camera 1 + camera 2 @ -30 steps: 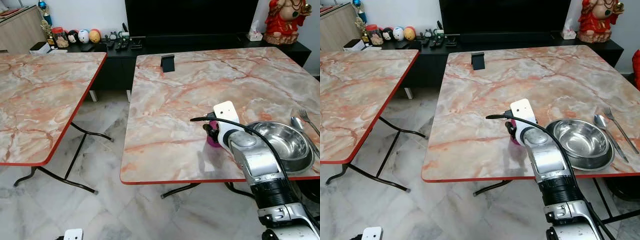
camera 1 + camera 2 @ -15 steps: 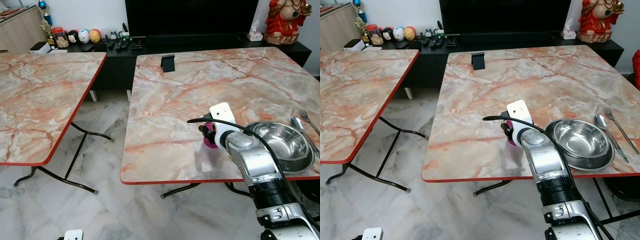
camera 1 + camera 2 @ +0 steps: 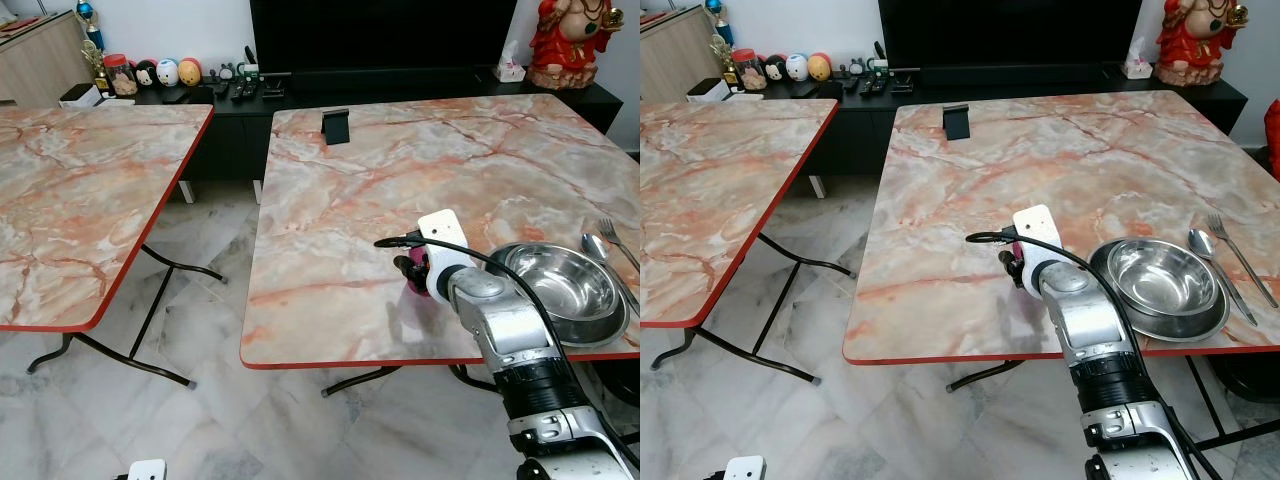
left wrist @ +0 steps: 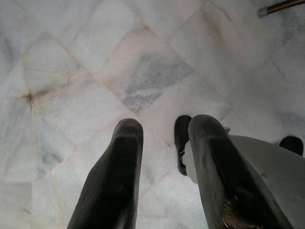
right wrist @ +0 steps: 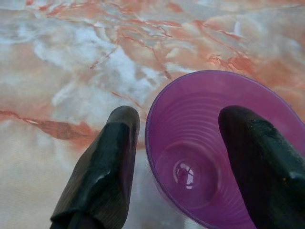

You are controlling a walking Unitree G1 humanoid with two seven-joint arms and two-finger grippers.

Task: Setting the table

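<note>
Place setting, part done | steel bowl [image 3: 565,290] on plate, spoon [image 3: 592,247] and fork [image 3: 617,240] laid at near right of table [image 3: 400,180] | right gripper [image 5: 183,160] open around purple cup [image 5: 209,152] rim, left of bowl | left gripper [image 4: 164,157] idle, fingers apart.

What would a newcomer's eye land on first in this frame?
The silver right arm reaches over the near edge of the pink-veined marble table, its right gripper with one finger inside a translucent purple plastic cup and one outside. Just right of it, a shiny steel bowl sits on a steel plate, with a spoon and fork beside.
</note>
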